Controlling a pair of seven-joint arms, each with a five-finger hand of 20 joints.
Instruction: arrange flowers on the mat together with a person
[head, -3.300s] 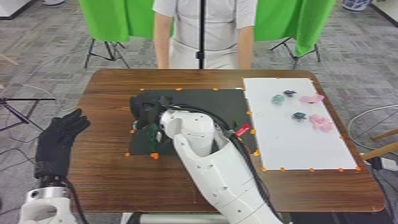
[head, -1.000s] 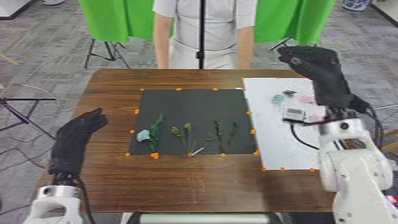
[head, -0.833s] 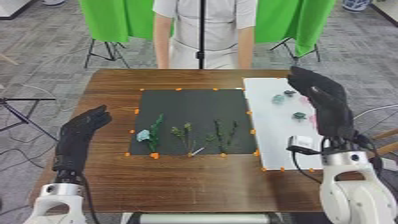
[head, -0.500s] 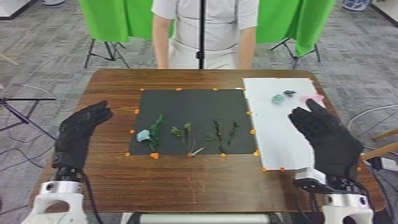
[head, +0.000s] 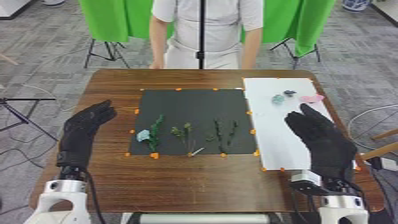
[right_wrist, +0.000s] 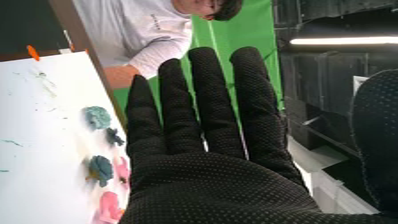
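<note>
In the head view my right hand (head: 320, 135) is over the white sheet (head: 280, 150), its fingers straight and holding nothing. My left hand (head: 86, 125) is over the table left of the dark mat (head: 182, 105), open. On the mat lie a light blue flower (head: 144, 135) beside a green stem (head: 157, 131) and several more green sprigs (head: 220, 134). A pale green flower (head: 278, 99), a dark one (head: 290, 93) and a pink one (head: 311, 99) lie on the sheet. In the right wrist view my right hand (right_wrist: 213, 185) has fingers extended, near a dark teal flower (right_wrist: 101, 169) and a pink flower (right_wrist: 109, 206).
A person stands at the far edge of the brown table (head: 178, 185), arms hanging down. Orange markers (head: 155, 156) line the mat and the sheet. A black upright pole (head: 201, 50) stands beyond the table's far edge.
My right hand has gone from over the mat, across to the sheet, then back nearer the robot. The mat's sprigs came into view. My left hand has shifted slightly right and away from the robot.
</note>
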